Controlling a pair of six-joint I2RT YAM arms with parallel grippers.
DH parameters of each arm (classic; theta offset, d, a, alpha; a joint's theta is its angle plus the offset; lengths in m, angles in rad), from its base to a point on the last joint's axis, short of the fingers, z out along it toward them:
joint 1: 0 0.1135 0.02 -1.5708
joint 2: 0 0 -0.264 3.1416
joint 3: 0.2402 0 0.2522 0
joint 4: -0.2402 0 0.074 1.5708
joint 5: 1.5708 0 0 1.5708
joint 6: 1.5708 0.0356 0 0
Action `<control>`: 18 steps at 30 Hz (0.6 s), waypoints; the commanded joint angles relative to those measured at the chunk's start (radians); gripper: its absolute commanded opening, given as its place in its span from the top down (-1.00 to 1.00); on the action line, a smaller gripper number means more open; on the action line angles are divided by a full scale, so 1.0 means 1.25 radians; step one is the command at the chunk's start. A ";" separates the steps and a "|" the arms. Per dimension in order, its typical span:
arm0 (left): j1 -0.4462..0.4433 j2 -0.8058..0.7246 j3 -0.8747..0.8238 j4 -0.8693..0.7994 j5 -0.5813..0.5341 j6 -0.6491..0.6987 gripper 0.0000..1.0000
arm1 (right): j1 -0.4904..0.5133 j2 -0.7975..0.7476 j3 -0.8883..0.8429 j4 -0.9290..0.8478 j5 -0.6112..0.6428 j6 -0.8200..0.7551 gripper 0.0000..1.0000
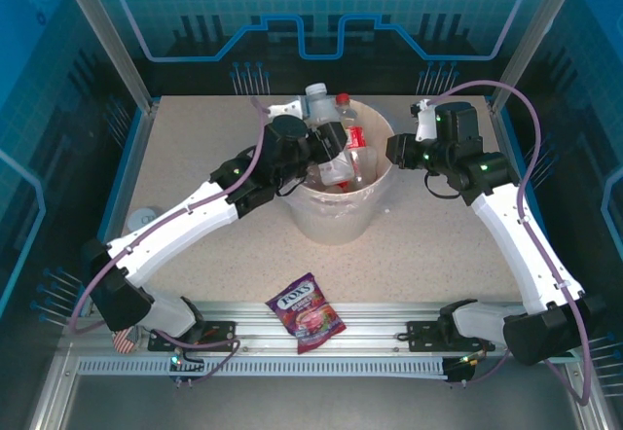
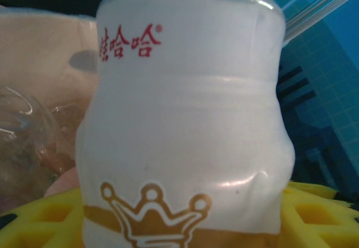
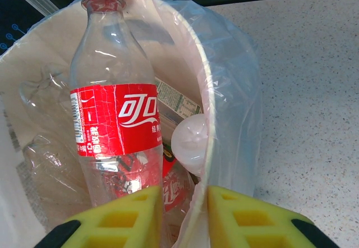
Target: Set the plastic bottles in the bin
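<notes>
White bottle point(image 2: 185, 136) top cut off, bin point(image 3: 208, 113) rim pinched by right gripper point(image 3: 184, 204)

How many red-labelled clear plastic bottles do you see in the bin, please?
2: the red-capped bottle standing cap-up in the cream-white round plastic bin; a second red-labelled bottle lower, beside its base. Others may be hidden.

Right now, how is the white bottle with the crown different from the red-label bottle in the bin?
The white bottle is milky; the red-label bottle is see-through. The white bottle wears a gold crown; the red-label bottle has a wide red band. The left gripper holds the white bottle; the red-label bottle sits in the bin, cap up. Both are plastic bottles.
</notes>
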 commanded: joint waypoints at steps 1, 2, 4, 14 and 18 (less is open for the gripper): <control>-0.013 0.000 -0.020 -0.003 -0.040 -0.028 0.22 | 0.021 -0.006 -0.003 0.024 -0.012 -0.005 0.43; -0.015 0.003 -0.024 -0.003 -0.038 -0.038 0.19 | 0.020 -0.007 -0.004 0.026 -0.014 -0.005 0.43; -0.022 0.007 -0.030 -0.003 -0.039 -0.046 0.15 | 0.020 -0.004 -0.003 0.026 -0.017 -0.003 0.43; -0.034 0.018 -0.001 -0.012 -0.028 0.054 -0.80 | 0.021 -0.001 0.026 0.016 -0.015 -0.018 0.22; -0.034 -0.002 0.026 -0.038 -0.060 0.131 -0.98 | 0.021 0.001 0.052 0.005 -0.007 -0.029 0.11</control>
